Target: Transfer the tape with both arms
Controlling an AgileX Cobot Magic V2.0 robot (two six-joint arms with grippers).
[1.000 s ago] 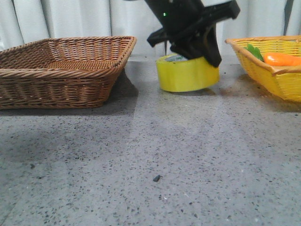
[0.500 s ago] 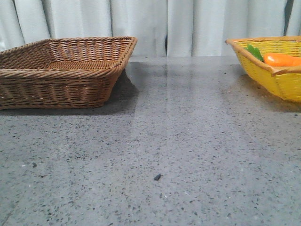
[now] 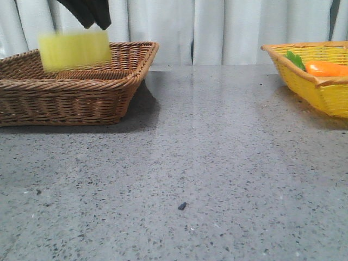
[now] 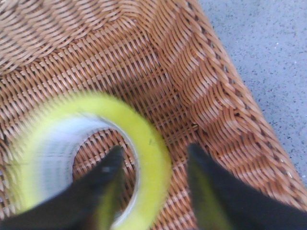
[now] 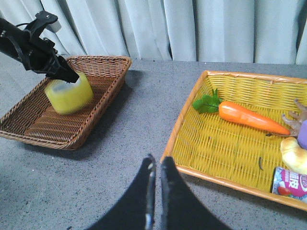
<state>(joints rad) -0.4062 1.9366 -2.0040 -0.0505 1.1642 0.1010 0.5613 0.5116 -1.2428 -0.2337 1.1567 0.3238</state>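
Note:
The yellow tape [image 3: 75, 50] is blurred, in the air over the brown wicker basket [image 3: 109, 92], just below my left gripper [image 3: 95, 23]. In the left wrist view the tape [image 4: 148, 143] has its wall between the spread fingers of the left gripper [image 4: 154, 151]: one finger is inside the ring, and the other stands clear of the roll with wicker [image 4: 216, 105] showing in the gap. The right wrist view shows the tape [image 5: 68, 93] above the basket floor [image 5: 103, 103]. My right gripper [image 5: 155, 165] is shut and empty over the grey table.
A yellow basket [image 3: 304, 87] stands at the right with an orange carrot toy [image 3: 326, 68] and other items in it. In the right wrist view its rim [image 5: 216, 177] lies just beside the right gripper. A small dark speck [image 3: 181, 205] lies on the table.
One second ago an arm held the tape at the table's far middle. Half a second ago neither showed. Now the tape is over the brown basket under my left gripper.

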